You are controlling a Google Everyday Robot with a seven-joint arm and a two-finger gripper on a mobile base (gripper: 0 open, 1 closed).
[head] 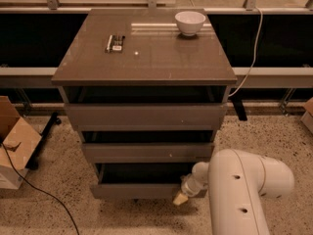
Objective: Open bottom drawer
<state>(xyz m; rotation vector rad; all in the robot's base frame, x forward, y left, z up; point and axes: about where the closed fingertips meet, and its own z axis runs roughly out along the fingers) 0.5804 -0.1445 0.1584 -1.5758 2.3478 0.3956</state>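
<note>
Plainly the cabinet (146, 114) looks light; a hard pull could drag or tip it whole instead of sliding a drawer; the arm (244, 190) crowds its lower right side, so a sideways sweep could knock the frame; the bottom drawer (137, 190), lowest of three, stands partly out; pulled from one corner only, it may skew and jam; the bowl (190, 22), near the tabletop's (156, 58) far right edge, could slide if the cabinet jolts; the hand (182, 196) sits at the drawer's right front corner, spread or pressed together I cannot tell; with no handle there, its hold may slip.
</note>
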